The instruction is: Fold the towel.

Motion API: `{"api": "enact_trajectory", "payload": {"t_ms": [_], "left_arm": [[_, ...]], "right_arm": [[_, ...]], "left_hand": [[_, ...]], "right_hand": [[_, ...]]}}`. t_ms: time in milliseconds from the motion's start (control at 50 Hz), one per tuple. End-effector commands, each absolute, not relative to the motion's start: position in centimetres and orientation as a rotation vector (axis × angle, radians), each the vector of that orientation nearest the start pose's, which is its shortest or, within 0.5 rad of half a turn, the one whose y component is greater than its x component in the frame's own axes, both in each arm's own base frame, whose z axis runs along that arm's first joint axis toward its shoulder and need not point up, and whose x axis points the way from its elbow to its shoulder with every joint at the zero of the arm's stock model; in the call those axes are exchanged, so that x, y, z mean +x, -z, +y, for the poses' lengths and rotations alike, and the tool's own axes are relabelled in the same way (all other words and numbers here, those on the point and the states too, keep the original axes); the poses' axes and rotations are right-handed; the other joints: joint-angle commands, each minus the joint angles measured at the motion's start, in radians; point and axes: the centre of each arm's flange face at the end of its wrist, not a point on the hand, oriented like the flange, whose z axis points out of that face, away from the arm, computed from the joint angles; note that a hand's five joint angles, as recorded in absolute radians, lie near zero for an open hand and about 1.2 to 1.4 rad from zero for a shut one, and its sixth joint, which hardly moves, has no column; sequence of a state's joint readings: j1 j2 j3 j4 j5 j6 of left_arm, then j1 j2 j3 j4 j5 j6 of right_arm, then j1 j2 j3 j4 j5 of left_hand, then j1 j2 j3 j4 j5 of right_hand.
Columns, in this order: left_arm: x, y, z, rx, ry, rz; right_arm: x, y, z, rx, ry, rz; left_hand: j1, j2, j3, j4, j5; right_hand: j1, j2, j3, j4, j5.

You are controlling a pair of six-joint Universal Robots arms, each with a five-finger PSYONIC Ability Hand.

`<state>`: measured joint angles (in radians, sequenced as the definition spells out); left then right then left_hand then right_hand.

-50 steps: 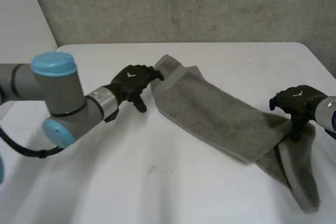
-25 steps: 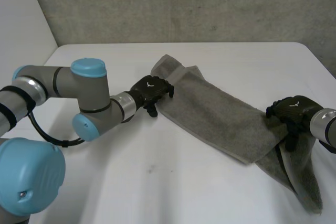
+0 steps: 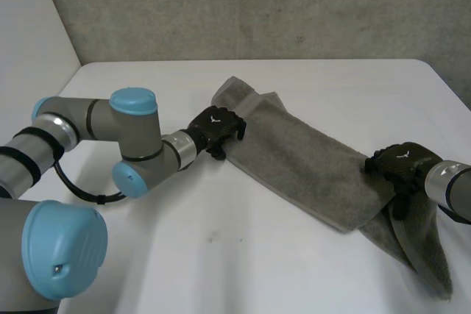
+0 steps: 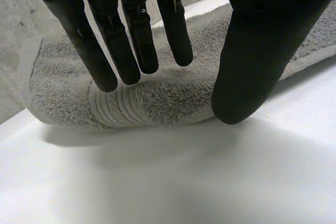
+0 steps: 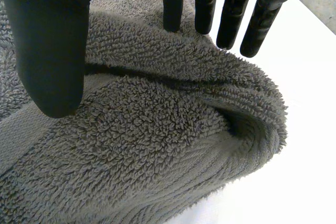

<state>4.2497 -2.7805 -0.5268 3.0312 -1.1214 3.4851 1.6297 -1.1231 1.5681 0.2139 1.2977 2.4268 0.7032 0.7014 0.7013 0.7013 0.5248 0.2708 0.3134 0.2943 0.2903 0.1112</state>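
A grey towel (image 3: 294, 152) lies as a long folded strip running slantwise from the table's middle to its front right, where it bends and trails toward the edge. My left hand (image 3: 215, 126) is at the towel's near-left edge. In the left wrist view its fingers (image 4: 131, 40) are straight and its thumb stands apart just above the towel's folded edge (image 4: 147, 103), gripping nothing. My right hand (image 3: 401, 163) hovers over the bend at the right end. Its thumb (image 5: 52, 40) and straight fingers spread over a raised fold of the towel (image 5: 147, 129), open.
The white table (image 3: 221, 255) ends at a grey wall behind and has a rounded corner at the far right. The towel's tail (image 3: 430, 262) lies close to the front right edge. My left arm (image 3: 132, 145) reaches across the table's left half.
My left arm has swung in and carried its hand right onto the towel's left edge, fingers drawing in a little. My right hand has shifted slightly left and down over the bend.
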Motion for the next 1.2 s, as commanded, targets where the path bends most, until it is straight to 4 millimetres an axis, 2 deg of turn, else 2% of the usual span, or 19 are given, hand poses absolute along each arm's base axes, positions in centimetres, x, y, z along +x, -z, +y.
{"api": "enact_trajectory", "payload": {"t_ms": [20, 240, 300, 340, 360, 380, 420, 480, 500, 560, 580, 660, 740, 820, 900, 980, 1020, 1080, 1200], "left_arm": [[-37.8, -9.6, -36.6, 1.577, 2.121, 2.406], [-38.2, -9.2, -36.5, 1.589, 2.123, 2.402], [-38.3, -9.0, -36.5, 1.586, 2.127, 2.398], [-38.4, -9.2, -36.6, 1.579, 2.135, 2.388], [-38.4, -9.2, -36.6, 1.579, 2.136, 2.388], [-38.5, -9.7, -36.6, 1.567, 2.149, 2.373], [-38.6, -10.3, -36.7, 1.532, 2.159, 2.355], [-38.1, -14.8, -37.3, 1.324, 2.220, 2.255], [-38.1, -14.8, -37.3, 1.323, 2.220, 2.254], [-37.2, -18.8, -36.6, 1.216, 2.242, 2.218], [-37.2, -18.8, -36.6, 1.216, 2.242, 2.218], [-35.9, -20.8, -34.4, 1.236, 2.196, 2.254], [-35.0, -21.3, -32.7, 1.258, 2.148, 2.293], [-33.9, -21.6, -30.3, 1.279, 2.082, 2.340], [-32.9, -21.5, -28.1, 1.289, 2.023, 2.376], [-32.3, -21.7, -27.1, 1.290, 2.004, 2.392], [-31.7, -21.7, -26.6, 1.282, 1.988, 2.403], [-31.5, -21.7, -26.5, 1.278, 1.987, 2.403], [-31.0, -22.1, -26.0, 1.264, 2.015, 2.384]], "right_arm": [[17.4, -15.8, -30.6, -1.248, 1.443, 2.558], [17.5, -15.8, -30.5, -1.251, 1.442, 2.555], [17.5, -15.7, -30.5, -1.251, 1.440, 2.556], [17.5, -15.8, -30.5, -1.251, 1.442, 2.555], [17.5, -15.8, -30.5, -1.251, 1.442, 2.555], [17.5, -15.8, -30.4, -1.251, 1.442, 2.554], [17.5, -15.8, -30.5, -1.250, 1.444, 2.555], [17.7, -16.3, -30.4, -1.237, 1.472, 2.543], [17.7, -16.3, -30.4, -1.237, 1.472, 2.543], [18.1, -17.4, -30.0, -1.159, 1.498, 2.524], [18.1, -17.4, -30.0, -1.159, 1.499, 2.524], [19.4, -19.8, -28.3, -1.045, 1.554, 2.462], [20.6, -21.6, -26.3, -0.946, 1.574, 2.388], [21.8, -22.3, -24.6, -0.874, 1.538, 2.329], [23.5, -21.6, -22.3, -0.835, 1.430, 2.277], [24.3, -20.9, -21.0, -0.866, 1.403, 2.253], [25.2, -19.8, -19.8, -0.908, 1.386, 2.222], [25.9, -18.4, -19.0, -0.943, 1.371, 2.203], [26.4, -15.7, -19.3, -0.952, 1.407, 2.245]], "left_hand": [[0.159, 0.161, 0.161, 0.161, 0.163], [0.227, 0.228, 0.229, 0.229, 0.231], [0.329, 0.331, 0.331, 0.331, 0.333], [0.548, 0.550, 0.550, 0.550, 0.552], [0.550, 0.551, 0.552, 0.551, 0.553], [0.692, 0.693, 0.694, 0.693, 0.696], [0.693, 0.695, 0.695, 0.695, 0.697], [0.693, 0.695, 0.695, 0.695, 0.697], [0.693, 0.695, 0.695, 0.695, 0.697], [0.693, 0.695, 0.695, 0.695, 0.697], [0.693, 0.695, 0.695, 0.695, 0.697], [0.693, 0.695, 0.695, 0.695, 0.697], [0.693, 0.695, 0.695, 0.695, 0.697], [0.693, 0.695, 0.695, 0.695, 0.697], [0.693, 0.695, 0.695, 0.695, 0.697], [0.693, 0.695, 0.695, 0.695, 0.697], [0.693, 0.695, 0.695, 0.695, 0.697], [0.693, 0.695, 0.695, 0.695, 0.697], [0.693, 0.695, 0.695, 0.695, 0.697]], "right_hand": [[0.002, -0.040, -0.021, -0.017, -0.013], [0.002, -0.040, -0.021, -0.017, -0.013], [0.002, -0.040, -0.021, -0.017, -0.013], [0.002, -0.040, -0.021, -0.017, -0.013], [0.002, -0.040, -0.021, -0.017, -0.013], [0.002, -0.040, -0.021, -0.017, -0.013], [0.002, -0.040, -0.021, -0.017, -0.013], [0.008, -0.035, -0.016, -0.012, -0.007], [0.008, -0.035, -0.016, -0.012, -0.007], [-0.042, -0.084, -0.065, -0.061, -0.057], [-0.042, -0.085, -0.065, -0.062, -0.057], [-0.096, -0.139, -0.120, -0.116, -0.111], [-0.096, -0.139, -0.120, -0.116, -0.111], [-0.096, -0.139, -0.120, -0.116, -0.111], [-0.096, -0.139, -0.120, -0.116, -0.111], [-0.096, -0.139, -0.120, -0.116, -0.111], [-0.019, -0.062, -0.042, -0.039, -0.034], [0.075, 0.033, 0.052, 0.056, 0.060], [0.202, 0.159, 0.178, 0.182, 0.187]]}}
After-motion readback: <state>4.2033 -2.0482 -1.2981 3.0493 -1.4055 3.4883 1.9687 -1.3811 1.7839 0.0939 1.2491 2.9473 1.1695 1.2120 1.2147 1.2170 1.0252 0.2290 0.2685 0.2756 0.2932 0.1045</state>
